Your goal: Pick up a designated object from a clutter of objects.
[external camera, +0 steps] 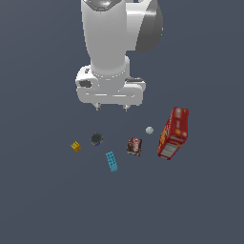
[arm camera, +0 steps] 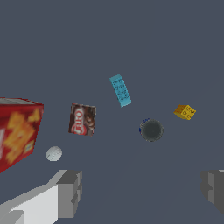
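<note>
You saw a matt studded plastic cyan brick (external camera: pixel 112 161), a glossy printed red box (external camera: pixel 174 133), and smooth white arm casing (external camera: pixel 107 38).

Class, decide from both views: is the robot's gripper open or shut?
Open. The gripper hangs empty above the clutter; in the wrist view its fingers stand far apart with only bare floor between them.

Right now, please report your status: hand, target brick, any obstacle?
Hand open, empty, above the clutter. Cyan brick on the floor, untouched. Dark ball and brown box flank it, not touching.
</note>
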Tool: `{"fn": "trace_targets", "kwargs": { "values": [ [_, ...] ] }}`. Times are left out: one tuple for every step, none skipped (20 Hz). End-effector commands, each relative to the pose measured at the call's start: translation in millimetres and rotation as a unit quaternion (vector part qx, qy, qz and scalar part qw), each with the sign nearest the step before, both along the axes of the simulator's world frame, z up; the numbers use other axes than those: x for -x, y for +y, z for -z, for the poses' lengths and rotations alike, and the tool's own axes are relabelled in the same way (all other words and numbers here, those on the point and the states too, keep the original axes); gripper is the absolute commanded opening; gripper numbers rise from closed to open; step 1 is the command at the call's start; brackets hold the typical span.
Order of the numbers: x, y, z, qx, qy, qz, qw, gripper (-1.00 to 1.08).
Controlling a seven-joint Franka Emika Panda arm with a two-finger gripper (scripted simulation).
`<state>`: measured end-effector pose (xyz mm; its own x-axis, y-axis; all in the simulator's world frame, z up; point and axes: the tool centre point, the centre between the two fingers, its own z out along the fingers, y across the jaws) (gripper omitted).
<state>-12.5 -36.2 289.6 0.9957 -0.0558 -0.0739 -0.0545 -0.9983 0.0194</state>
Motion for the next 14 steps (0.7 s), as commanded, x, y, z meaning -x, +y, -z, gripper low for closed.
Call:
{"fn": "trace_targets", "kwargs": {
  "values": [
    [0.0,0.0,0.0,0.000,0.000,0.000,1.0000,1.00],
    [0.0,0.1,-0.1,0.000,0.000,-0.001,1.0000,1.00],
    [0.1,0.5,-0.3,0.001,0.000,-0.003,1.0000,1.00],
    [0.3,1.2,-0.7,0.002,0.001,-0.006,1.0000,1.00],
    [0.5,2.1,-1.3,0.003,0.002,-0.010,0.9999,1.00],
    [0.7,3.2,-2.0,0.004,0.002,-0.015,0.9999,1.00],
    [1.1,4.4,-2.9,0.006,0.003,-0.021,0.9998,1.00],
    [1.3,5.4,-3.6,0.007,0.004,-0.026,0.9996,1.00],
    [1.5,6.2,-4.1,0.008,0.005,-0.029,0.9995,1.00],
    [1.7,6.7,-4.5,0.009,0.005,-0.032,0.9994,1.00],
    [1.8,6.8,-4.7,0.009,0.005,-0.033,0.9994,1.00],
    [1.8,6.8,-4.6,0.009,0.005,-0.032,0.9994,1.00],
    [1.7,6.5,-4.4,0.009,0.005,-0.031,0.9995,1.00],
    [1.4,6.6,-3.9,0.009,0.005,-0.031,0.9995,1.00]
  ]
}}
